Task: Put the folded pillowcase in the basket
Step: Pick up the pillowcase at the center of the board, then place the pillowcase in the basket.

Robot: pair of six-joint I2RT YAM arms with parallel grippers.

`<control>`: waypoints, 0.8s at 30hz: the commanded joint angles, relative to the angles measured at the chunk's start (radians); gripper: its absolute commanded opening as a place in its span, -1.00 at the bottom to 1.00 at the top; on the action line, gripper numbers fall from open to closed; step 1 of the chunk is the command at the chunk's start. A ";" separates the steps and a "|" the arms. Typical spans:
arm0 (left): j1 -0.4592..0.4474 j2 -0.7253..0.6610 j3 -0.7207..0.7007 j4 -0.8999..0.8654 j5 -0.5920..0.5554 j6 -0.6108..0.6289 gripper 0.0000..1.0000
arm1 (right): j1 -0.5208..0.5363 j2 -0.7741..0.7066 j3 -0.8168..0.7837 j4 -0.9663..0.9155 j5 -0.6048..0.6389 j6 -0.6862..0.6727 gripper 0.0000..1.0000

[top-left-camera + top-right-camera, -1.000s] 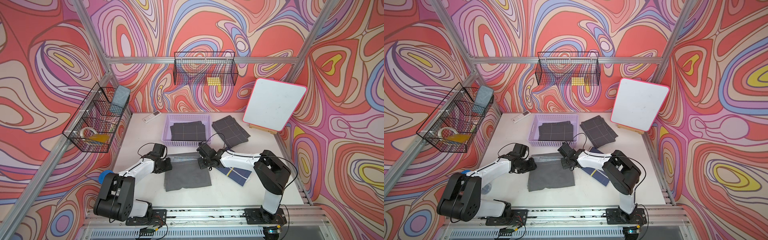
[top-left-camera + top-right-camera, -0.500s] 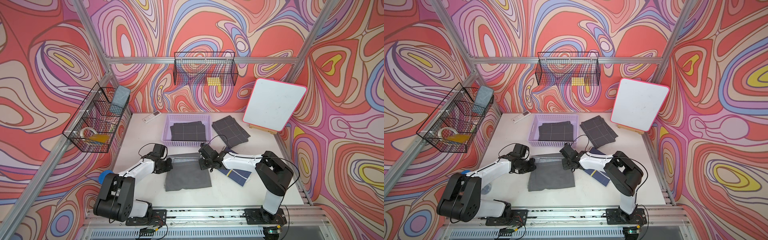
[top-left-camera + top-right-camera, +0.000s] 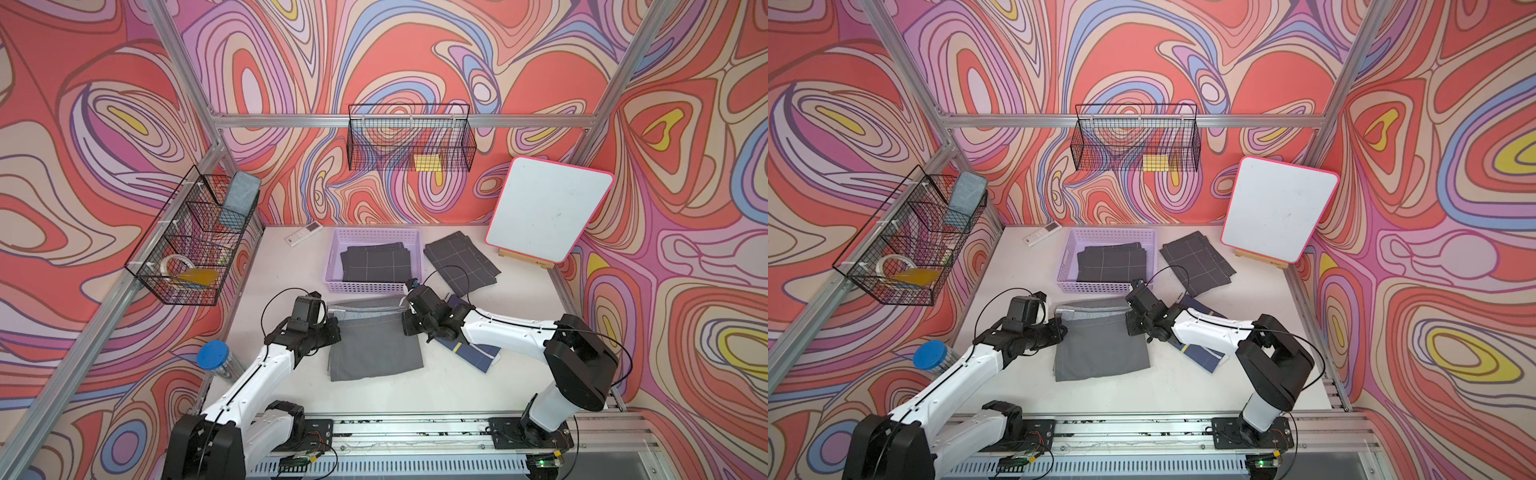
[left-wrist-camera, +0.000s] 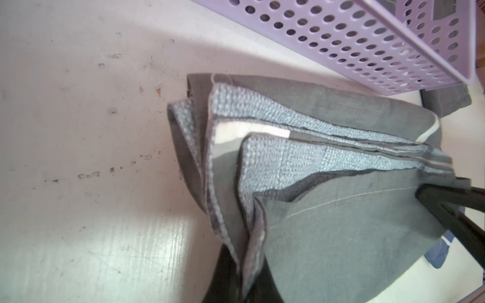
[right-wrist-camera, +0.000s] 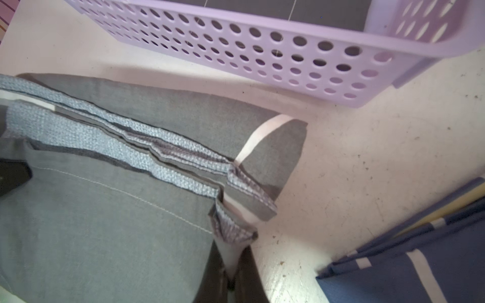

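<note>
step: left gripper, right gripper clamp our folded grey cloth pillowcase | next: we lift it into lilac perforated plastic basket

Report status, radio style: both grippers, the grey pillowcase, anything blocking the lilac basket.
Both shut on grey pillowcase: left gripper, right gripper, opposite ends of same edge. Pillowcase outside lilac basket, beside it. Basket already holds dark checked cloth.

Twin tabletop arms: left arm & right arm, white link shells w/ bulky black joint housings; left gripper & right gripper all black; thin black cables loop off wrists; black base plates on silver rail.
</note>
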 commanded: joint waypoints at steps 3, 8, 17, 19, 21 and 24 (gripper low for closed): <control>-0.004 -0.073 0.014 -0.063 -0.034 -0.011 -1.00 | -0.003 -0.074 -0.002 -0.001 0.009 0.008 -1.00; -0.004 -0.121 0.051 -0.100 -0.038 -0.012 -1.00 | -0.002 -0.119 0.017 -0.013 0.028 0.002 -1.00; -0.002 -0.086 0.186 -0.115 -0.060 0.019 -1.00 | -0.016 -0.137 0.106 -0.032 0.078 -0.027 -1.00; -0.001 -0.036 0.234 -0.105 -0.061 0.036 -1.00 | -0.043 -0.126 0.131 -0.028 0.057 -0.026 -1.00; 0.007 0.011 0.278 -0.094 -0.055 0.047 -1.00 | -0.077 -0.110 0.155 -0.024 0.026 -0.024 -1.00; 0.014 0.071 0.331 -0.063 -0.042 0.052 -1.00 | -0.116 -0.087 0.185 -0.005 0.002 -0.037 -1.00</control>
